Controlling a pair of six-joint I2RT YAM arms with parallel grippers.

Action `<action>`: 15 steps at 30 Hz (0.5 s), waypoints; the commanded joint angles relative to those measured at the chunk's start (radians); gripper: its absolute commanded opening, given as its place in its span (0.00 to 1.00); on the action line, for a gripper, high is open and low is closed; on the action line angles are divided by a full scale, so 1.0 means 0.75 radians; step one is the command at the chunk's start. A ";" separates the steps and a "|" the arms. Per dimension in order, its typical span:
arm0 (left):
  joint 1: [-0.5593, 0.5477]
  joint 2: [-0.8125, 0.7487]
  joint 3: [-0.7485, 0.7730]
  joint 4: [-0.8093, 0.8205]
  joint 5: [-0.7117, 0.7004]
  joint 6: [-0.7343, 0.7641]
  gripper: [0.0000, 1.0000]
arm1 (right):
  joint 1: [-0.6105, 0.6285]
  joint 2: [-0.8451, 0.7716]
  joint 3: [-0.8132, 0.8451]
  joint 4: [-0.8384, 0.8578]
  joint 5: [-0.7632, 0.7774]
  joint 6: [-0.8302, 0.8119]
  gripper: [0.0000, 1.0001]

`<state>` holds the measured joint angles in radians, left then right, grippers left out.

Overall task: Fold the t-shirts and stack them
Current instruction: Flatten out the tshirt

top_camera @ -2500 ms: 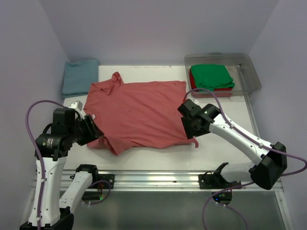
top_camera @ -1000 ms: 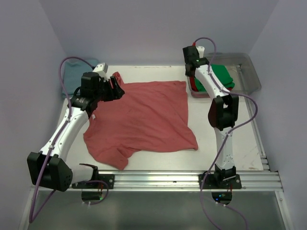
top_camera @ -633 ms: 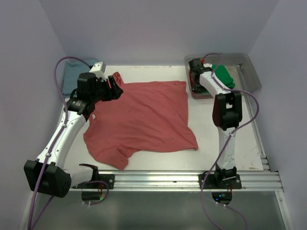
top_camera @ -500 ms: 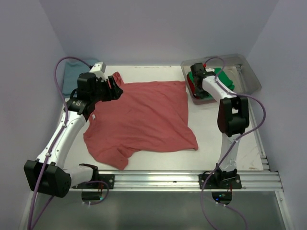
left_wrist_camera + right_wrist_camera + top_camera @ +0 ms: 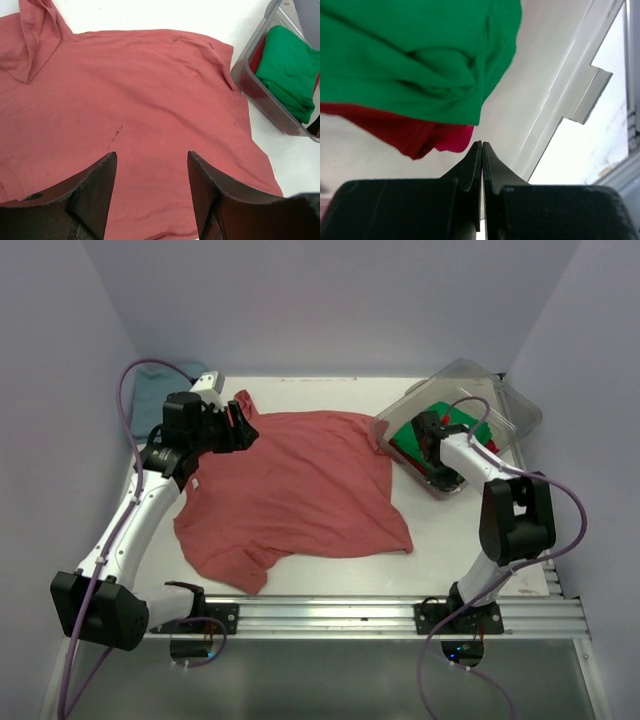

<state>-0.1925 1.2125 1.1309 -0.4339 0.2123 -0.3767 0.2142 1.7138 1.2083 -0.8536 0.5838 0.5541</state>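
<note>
Folding the salmon shirt (image 5: 140, 100) is our step, we judge. It lies spread on the bench (image 5: 450, 530) directly under the left jaws, which stand wide and empty. Just ahead of the right jaws, pressed together on nothing, sit the green shirt (image 5: 410, 55) and red shirt (image 5: 420, 137) inside the bin (image 5: 480, 380). We should pinch matching corners and lift evenly.

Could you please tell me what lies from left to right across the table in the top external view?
First the teal-blue t-shirt → salmon-red t-shirt → clear bin, which holds the green t-shirt.
</note>
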 commanded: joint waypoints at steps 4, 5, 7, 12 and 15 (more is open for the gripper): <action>-0.005 -0.023 -0.005 0.018 0.061 0.028 0.62 | -0.095 -0.088 -0.077 -0.226 0.127 0.108 0.00; -0.007 -0.036 -0.009 0.018 0.063 0.028 0.62 | -0.108 -0.096 -0.075 -0.254 0.186 0.128 0.00; -0.005 -0.048 -0.023 0.018 0.067 0.028 0.62 | -0.150 -0.145 -0.069 -0.330 0.254 0.185 0.00; -0.005 -0.074 -0.035 0.014 0.083 0.028 0.62 | -0.279 -0.291 -0.079 -0.398 0.348 0.237 0.00; -0.005 -0.083 -0.033 0.014 0.103 0.026 0.62 | -0.339 -0.364 -0.108 -0.408 0.361 0.263 0.00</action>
<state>-0.1925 1.1778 1.1080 -0.4381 0.2592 -0.3740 -0.0162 1.4944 1.1484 -1.0924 0.7670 0.6827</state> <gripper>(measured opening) 0.620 0.007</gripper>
